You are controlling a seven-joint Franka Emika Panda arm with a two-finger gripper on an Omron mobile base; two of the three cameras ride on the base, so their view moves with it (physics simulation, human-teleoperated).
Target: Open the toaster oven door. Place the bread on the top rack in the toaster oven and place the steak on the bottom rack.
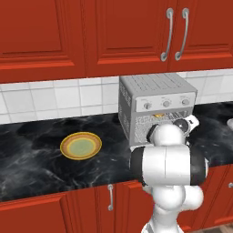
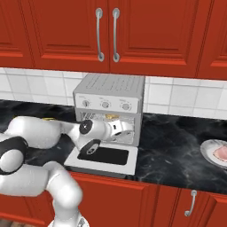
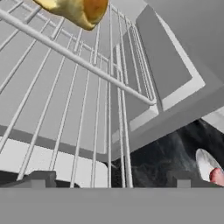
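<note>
Above the spread, empty pincer (image 3: 111, 181), the bread (image 3: 76, 11) lies on the top rack (image 3: 65, 78), apart from it.

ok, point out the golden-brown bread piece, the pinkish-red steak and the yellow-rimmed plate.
golden-brown bread piece (image 3: 76, 11): hand view, its lower crust, on the rack.
pinkish-red steak (image 2: 221, 153): right base view, slab's middle.
yellow-rimmed plate (image 1: 66, 146): left base view, left rim.
</note>
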